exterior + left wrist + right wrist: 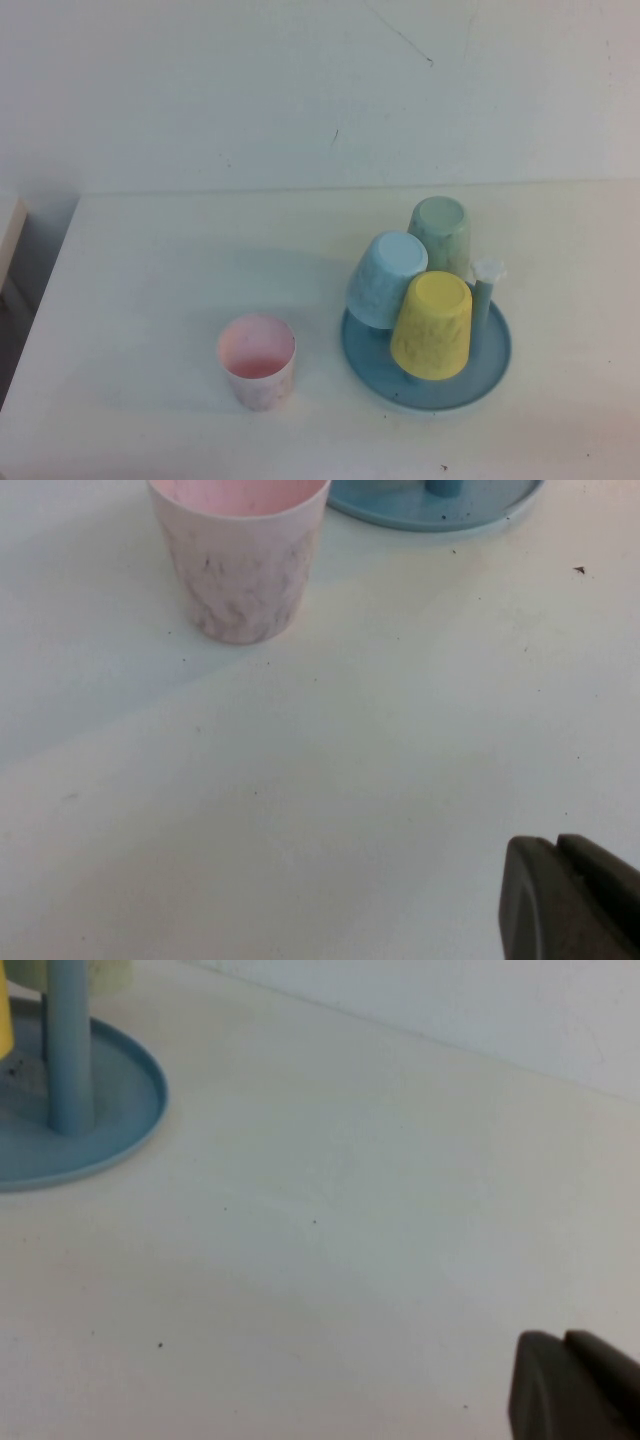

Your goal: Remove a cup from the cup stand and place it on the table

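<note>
Both grippers sit back near the robot's edge of the table [150, 270], out of the high view. Only a dark corner of the left gripper [570, 900] shows in its own wrist camera, low over bare tabletop, and the same goes for the right gripper [575, 1385]; both are fully shut, and neither has anything in it.

The cup [257, 361] stands upright, mouth up, on the table just left of the cup stand [495, 350], near it but apart. From the left wrist camera the cup [240, 555] sits square on its base, the stand's blue rim [440, 510] close behind it. On the stand hang a light blue cup [388, 278], a yellow cup [433, 325] and a pale green cup [441, 232], each upside down on a peg, and one white-tipped peg [486, 285] is bare on the right.

To my eye the placing is done, so what remains is to keep clear. If the left arm moves, it should lift and draw back toward the near edge, well away from the pink cup, which looks light and would tip at a nudge. The right arm should steer clear of the stand's rim.
</note>
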{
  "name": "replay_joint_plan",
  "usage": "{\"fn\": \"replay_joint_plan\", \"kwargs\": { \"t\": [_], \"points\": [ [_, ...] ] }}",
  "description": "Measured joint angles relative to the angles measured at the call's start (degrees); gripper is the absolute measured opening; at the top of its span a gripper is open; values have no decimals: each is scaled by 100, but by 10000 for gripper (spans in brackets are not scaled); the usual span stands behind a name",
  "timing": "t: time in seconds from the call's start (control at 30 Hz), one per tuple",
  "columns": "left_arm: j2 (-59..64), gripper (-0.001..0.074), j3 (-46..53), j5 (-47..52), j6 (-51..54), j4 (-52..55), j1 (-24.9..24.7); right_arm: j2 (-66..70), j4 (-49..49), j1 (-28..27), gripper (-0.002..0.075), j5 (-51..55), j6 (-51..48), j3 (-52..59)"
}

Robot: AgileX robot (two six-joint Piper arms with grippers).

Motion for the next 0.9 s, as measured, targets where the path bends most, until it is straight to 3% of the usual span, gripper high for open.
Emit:
{"fn": "replay_joint_plan", "kwargs": {
  "t": [0.2,0.33,0.53,0.77,0.9],
  "points": [
    [-31,-2,147,-166,0,96,15,0,-11,0,-1,0,0,0],
    [-296,-1,555,-956,0,369,373,0,-11,0,-1,0,0,0],
    [-1181,-2,892,-1941,-382,492,1831,0,-11,0,-1,0,9,0],
    [-2177,-2,907,-1458,-455,647,3819,0,-11,0,-1,0,9,0],
    [-2186,-2,907,-1086,-455,650,4612,0,-11,0,-1,0,9,0]
  ]
}}
